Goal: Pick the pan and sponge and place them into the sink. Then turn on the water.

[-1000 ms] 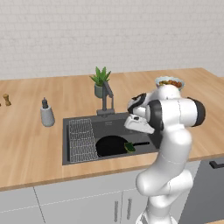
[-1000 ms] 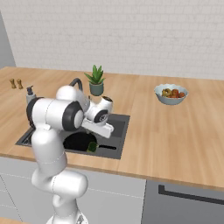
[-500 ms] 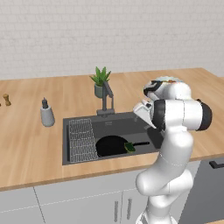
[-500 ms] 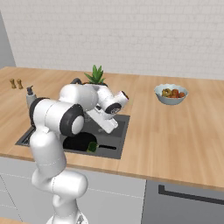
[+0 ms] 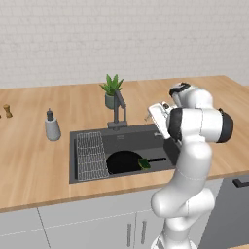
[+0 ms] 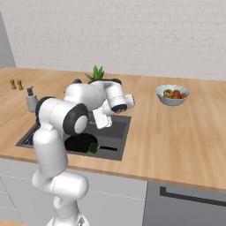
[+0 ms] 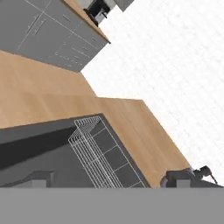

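From the left base view, my gripper [image 5: 151,115] hung above the right part of the sink [image 5: 92,175], just right of the faucet [image 5: 118,111], with its jaws spread wide and nothing between them. The pan [image 5: 124,161] lay flat on the sink floor, its handle pointing right, and the sponge [image 5: 144,164] sat at the pan's right edge where the handle begins. The wire rack [image 5: 91,155] filled the sink's left side. A soap dispenser [image 5: 51,126] stood on the counter [image 5: 34,165] left of the sink, and a potted plant [image 5: 112,91] stood behind the faucet.

From the right base view, my arm crossed over the sink. The pan showed under it with the sponge [image 6: 93,148] against its near right edge. A bowl of fruit [image 6: 172,94] stood well apart on the counter to the right.

In the hand view, I looked down onto the rack [image 7: 103,154] and the sink's dark wall, with the soap dispenser [image 7: 192,176] on the wood beside it.
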Motion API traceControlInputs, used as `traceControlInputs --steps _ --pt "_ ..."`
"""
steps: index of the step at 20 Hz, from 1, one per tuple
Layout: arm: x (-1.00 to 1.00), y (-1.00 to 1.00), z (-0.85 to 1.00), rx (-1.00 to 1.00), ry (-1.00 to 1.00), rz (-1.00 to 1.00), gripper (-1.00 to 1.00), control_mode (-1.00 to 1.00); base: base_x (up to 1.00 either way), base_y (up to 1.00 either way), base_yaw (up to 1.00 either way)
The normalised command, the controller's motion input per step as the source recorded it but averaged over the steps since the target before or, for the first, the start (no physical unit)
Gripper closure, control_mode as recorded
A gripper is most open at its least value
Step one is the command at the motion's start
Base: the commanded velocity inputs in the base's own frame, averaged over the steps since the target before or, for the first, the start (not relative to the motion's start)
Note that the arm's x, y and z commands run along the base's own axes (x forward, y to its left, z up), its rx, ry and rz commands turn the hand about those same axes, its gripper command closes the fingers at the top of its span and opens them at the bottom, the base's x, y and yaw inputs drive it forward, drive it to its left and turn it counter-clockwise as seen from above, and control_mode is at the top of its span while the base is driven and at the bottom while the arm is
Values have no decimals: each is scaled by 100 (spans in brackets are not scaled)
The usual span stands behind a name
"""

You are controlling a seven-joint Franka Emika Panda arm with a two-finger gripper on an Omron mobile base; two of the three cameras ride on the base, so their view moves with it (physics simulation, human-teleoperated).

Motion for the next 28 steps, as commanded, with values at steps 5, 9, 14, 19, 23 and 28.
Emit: traceControlInputs --steps 5,9,14,19,23,28 --pt "36 37 6 29 34 -29 -100 -100 0 0 0" --pt "66 28 35 25 42 -18 -100 -100 0 0 0" --pt "49 -10 17 26 44 -1 -100 -100 0 0 0" --pt "22 38 -39 3 25 0 -100 -100 0 0 0" --pt "23 29 -13 0 0 0 -100 -100 0 0 0" --pt "38 0 0 0 0 -1 -100 -100 0 0 0"
